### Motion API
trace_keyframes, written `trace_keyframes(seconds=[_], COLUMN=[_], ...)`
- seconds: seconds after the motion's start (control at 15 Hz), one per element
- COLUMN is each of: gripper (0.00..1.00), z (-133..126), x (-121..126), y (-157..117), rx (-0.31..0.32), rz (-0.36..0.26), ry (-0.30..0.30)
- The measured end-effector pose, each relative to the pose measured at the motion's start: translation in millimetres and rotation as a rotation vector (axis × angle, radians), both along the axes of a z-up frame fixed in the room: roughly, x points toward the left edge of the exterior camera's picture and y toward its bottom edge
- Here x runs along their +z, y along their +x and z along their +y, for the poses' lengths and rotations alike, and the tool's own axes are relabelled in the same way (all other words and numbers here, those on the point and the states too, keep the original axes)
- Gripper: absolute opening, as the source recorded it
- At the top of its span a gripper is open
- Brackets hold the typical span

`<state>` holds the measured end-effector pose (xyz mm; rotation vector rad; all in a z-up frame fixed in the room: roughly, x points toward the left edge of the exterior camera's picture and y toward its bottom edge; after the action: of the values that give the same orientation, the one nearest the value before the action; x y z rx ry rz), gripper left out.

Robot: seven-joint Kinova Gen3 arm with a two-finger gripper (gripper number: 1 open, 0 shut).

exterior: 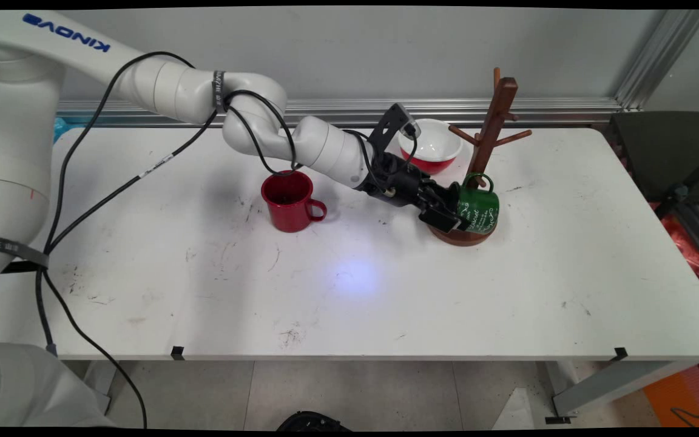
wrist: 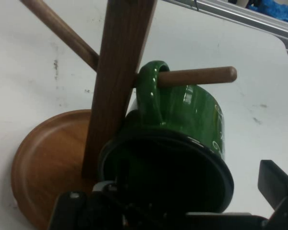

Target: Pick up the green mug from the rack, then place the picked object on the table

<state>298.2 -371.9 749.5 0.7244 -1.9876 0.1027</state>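
Note:
A green mug (exterior: 478, 209) (wrist: 192, 110) hangs by its handle on a low peg (wrist: 197, 75) of the wooden mug tree (exterior: 492, 121) (wrist: 120, 72), just above the tree's round base (exterior: 465, 237) (wrist: 43, 163). The mug's dark mouth faces my gripper (exterior: 449, 212) (wrist: 175, 211), which sits right at the rim. In the hand view the right fingertip (wrist: 276, 184) stands clear of the mug's side with a gap of table showing between them. The gripper looks open, with nothing clamped. The left finger is mostly hidden in the dark by the mug's mouth.
A red mug (exterior: 289, 200) stands upright under the forearm, left of the gripper. A bowl (exterior: 434, 145), white inside and red outside, sits behind the wrist near the back edge. The tree's upper pegs (exterior: 516, 136) are bare. A dark chair stands past the table's right end.

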Motion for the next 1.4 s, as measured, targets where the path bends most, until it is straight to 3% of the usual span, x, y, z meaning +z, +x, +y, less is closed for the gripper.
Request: trace_keyframes(seconds=[0.27,0.33,1.4], gripper=[1.00,0.00,0.00], z=[-2,-2,13], x=[-1,-2,8], y=[-2,-3,-4], rx=[0.004,0.004,-0.024], rz=[0.007,0.009,0.022], ry=[0.002,0.002,0.021])
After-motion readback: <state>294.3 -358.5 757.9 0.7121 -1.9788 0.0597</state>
